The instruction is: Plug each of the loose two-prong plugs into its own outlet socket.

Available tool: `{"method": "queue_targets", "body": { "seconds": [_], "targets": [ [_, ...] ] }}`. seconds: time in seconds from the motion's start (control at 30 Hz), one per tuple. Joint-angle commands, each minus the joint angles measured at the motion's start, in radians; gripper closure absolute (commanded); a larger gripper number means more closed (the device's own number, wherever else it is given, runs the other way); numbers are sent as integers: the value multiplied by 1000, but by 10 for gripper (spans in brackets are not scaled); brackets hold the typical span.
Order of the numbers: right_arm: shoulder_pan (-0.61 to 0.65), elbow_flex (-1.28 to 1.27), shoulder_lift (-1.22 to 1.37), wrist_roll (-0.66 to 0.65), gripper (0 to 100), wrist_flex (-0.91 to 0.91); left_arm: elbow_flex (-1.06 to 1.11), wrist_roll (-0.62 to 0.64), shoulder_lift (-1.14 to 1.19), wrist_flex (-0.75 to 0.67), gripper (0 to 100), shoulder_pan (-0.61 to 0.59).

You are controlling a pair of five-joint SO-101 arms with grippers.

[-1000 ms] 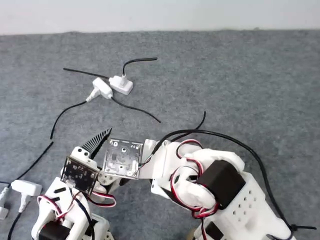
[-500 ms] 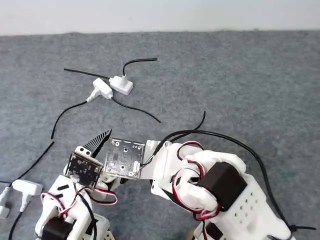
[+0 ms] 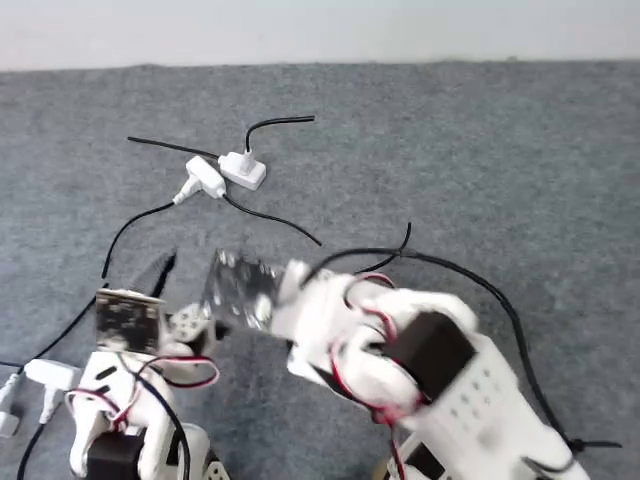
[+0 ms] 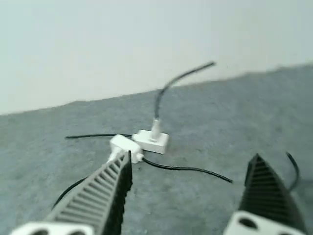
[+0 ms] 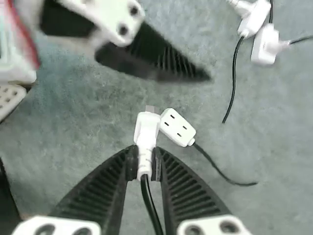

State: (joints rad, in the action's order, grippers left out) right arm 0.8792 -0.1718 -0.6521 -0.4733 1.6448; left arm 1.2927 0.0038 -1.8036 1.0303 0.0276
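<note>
The left gripper [image 4: 191, 157], jaws wide apart, has swung toward nine o'clock. The right gripper [image 5: 144, 150], clamped on a two-prong plug [image 5: 145, 127], has edged toward twelve.

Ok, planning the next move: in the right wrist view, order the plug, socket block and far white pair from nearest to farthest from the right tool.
1. The plug, gripped in the right tool.
2. The socket block, just beyond, beside the plug's tip.
3. The far white pair, much farther out on the carpet.

White arms [image 3: 470, 400] carry black servos [image 3: 432, 348], red wires [image 3: 340, 375], ridged black fingers [image 4: 105, 196].
</note>
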Motion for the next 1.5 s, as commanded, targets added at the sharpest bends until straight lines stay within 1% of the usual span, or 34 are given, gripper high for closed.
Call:
{"method": "queue_targets", "body": {
  "seconds": [0.0, 0.13, 0.3, 0.4, 0.5, 0.63, 0.73, 0.93, 1.17, 1.47],
  "targets": [
    [-64, 52, 101, 81, 990, -67, -5, 124, -9, -37, 644, -114],
    [-120, 52, 203, 129, 990, -122, 7, 150, -9, -54, 644, -175],
    [-124, 49, 306, 144, 990, -182, 96, 178, -12, -169, 644, -255],
    [-124, 58, 406, 173, 990, -194, 105, 192, -12, -175, 644, -264],
    [-127, 104, 501, 172, 990, -173, 113, 190, -12, -180, 644, -262],
    [-137, 193, 581, 176, 990, -127, 147, 190, -12, -226, 644, -267],
    [-157, 229, 613, 178, 990, -120, 162, 190, -12, -241, 644, -267],
    [-268, 236, 631, 180, 990, -54, 166, 190, -12, -241, 644, -264],
    [-252, 190, 631, 180, 990, -53, 174, 190, -11, -242, 644, -262],
    [-252, 72, 633, 180, 990, -163, 182, 192, -9, -258, 644, -261]
  ]
}}
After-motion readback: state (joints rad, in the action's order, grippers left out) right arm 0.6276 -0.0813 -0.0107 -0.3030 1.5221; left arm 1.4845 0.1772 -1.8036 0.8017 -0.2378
